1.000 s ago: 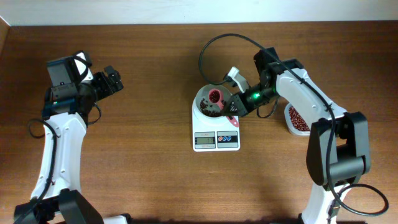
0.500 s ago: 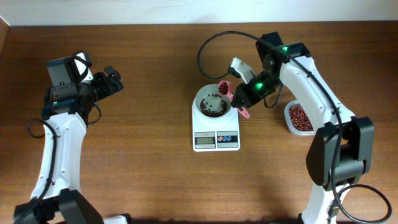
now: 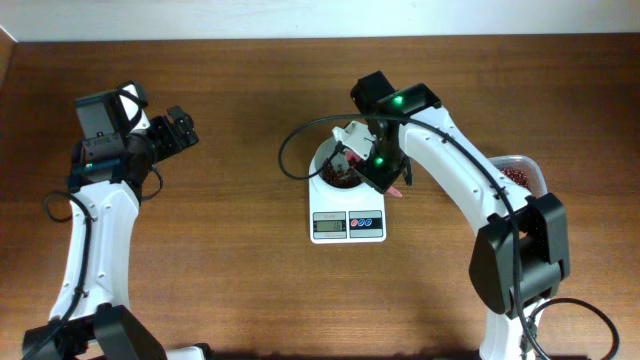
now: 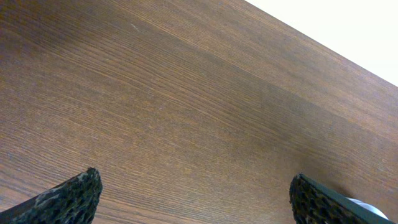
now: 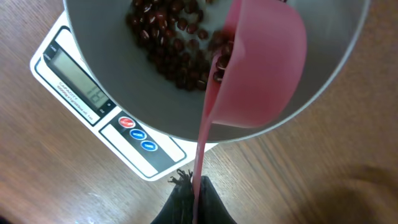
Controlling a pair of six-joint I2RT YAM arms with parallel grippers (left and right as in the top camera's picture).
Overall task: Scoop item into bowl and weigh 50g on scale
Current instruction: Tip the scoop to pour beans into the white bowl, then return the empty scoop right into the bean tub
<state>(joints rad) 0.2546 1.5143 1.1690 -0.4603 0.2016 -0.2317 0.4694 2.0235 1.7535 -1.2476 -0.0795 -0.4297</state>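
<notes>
Two containers of beans, one scale, one scoop

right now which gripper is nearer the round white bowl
Right. The right gripper holds a pink plastic scoop tipped into the round white bowl; the left gripper hangs open far to its left.

Left arm: white shell, black joints.
Right arm: white shell, black joints, green lights.
Cable: thin, black, looping.
Left fingers: black, honeycomb texture.
</notes>
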